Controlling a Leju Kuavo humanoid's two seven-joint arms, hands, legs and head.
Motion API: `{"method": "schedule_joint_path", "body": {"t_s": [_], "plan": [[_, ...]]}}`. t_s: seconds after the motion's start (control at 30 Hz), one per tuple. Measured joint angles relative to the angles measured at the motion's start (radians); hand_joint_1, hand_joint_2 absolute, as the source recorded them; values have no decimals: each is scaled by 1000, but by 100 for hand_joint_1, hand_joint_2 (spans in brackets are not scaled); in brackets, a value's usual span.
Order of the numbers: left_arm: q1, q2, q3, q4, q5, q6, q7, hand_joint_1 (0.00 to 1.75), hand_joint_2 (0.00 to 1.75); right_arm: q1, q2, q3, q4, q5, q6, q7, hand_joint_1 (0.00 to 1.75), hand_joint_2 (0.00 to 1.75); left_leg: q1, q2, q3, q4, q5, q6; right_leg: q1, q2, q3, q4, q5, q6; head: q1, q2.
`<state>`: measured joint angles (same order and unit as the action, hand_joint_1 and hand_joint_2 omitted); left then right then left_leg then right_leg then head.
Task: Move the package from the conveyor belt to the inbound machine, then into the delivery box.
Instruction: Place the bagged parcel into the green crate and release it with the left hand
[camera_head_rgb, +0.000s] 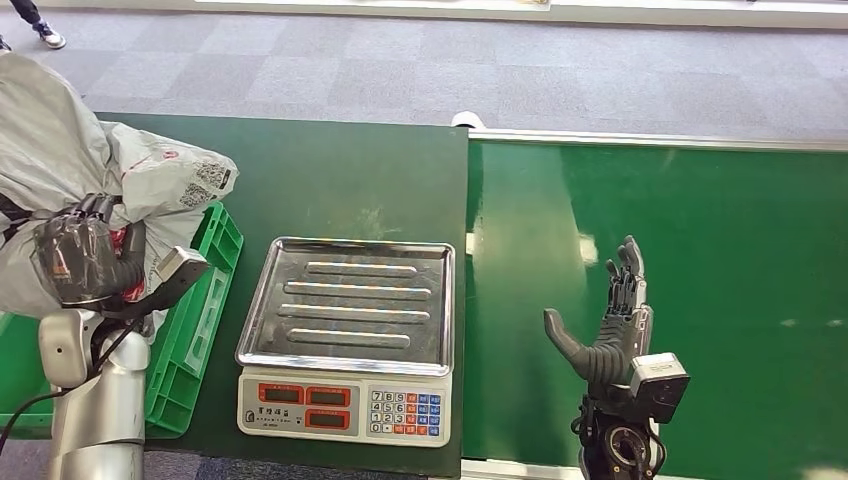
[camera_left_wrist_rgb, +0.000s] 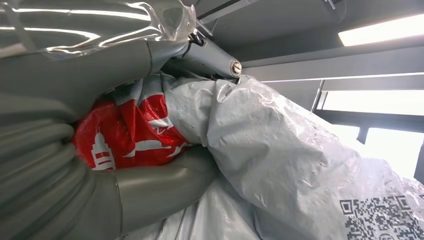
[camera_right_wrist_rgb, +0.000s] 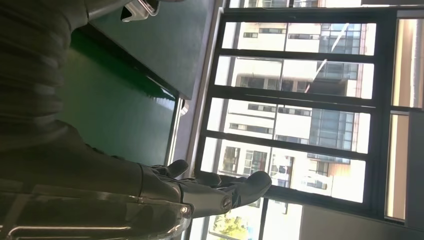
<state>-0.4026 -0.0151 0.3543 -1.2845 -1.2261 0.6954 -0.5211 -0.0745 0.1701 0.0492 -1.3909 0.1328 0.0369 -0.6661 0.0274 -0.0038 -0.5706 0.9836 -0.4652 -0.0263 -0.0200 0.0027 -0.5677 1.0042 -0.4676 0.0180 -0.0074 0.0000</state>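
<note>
A grey plastic mailer package (camera_head_rgb: 70, 170) with a red patch and QR labels hangs at the far left over the green crate (camera_head_rgb: 205, 300). My left hand (camera_head_rgb: 85, 262) grips it from below; in the left wrist view the thumb (camera_left_wrist_rgb: 150, 192) and fingers close around the package (camera_left_wrist_rgb: 280, 160) at its red part. The scale with a steel tray (camera_head_rgb: 350, 300) stands empty in the middle of the dark green table. My right hand (camera_head_rgb: 610, 325) is held upright over the conveyor belt (camera_head_rgb: 700, 290), fingers spread and holding nothing; its fingers (camera_right_wrist_rgb: 215, 192) also show in the right wrist view.
The scale's keypad and red displays (camera_head_rgb: 345, 405) face me at the table's near edge. The conveyor belt carries nothing. Grey carpet lies beyond the table, with a person's shoe (camera_head_rgb: 48, 38) at the far left. Large windows (camera_right_wrist_rgb: 300, 110) show in the right wrist view.
</note>
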Motion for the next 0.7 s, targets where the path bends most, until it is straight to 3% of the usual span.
{"method": "schedule_joint_path", "body": {"t_s": [0.13,0.33,0.53,0.7], "plan": [[-7,8,0,28,-17,0,61,175,175,0,0,0,0,1,0,0,0,175,0,0,0,0,0,0,0,0,0,0,0,0,0,0],[-73,87,-9,243,-37,-12,324,175,175,0,0,-4,-7,6,5,3,0,175,1,0,0,0,0,0,1,0,0,0,0,0,0,0],[-98,135,19,372,-77,-15,454,175,175,10,0,-8,-22,8,12,6,0,175,1,1,-1,0,0,-1,1,1,-1,0,0,0,0,0],[-116,159,19,465,-197,-264,643,175,175,16,1,-9,-32,17,20,16,0,175,1,2,-1,0,0,-1,1,2,-1,0,0,0,0,0]]}}
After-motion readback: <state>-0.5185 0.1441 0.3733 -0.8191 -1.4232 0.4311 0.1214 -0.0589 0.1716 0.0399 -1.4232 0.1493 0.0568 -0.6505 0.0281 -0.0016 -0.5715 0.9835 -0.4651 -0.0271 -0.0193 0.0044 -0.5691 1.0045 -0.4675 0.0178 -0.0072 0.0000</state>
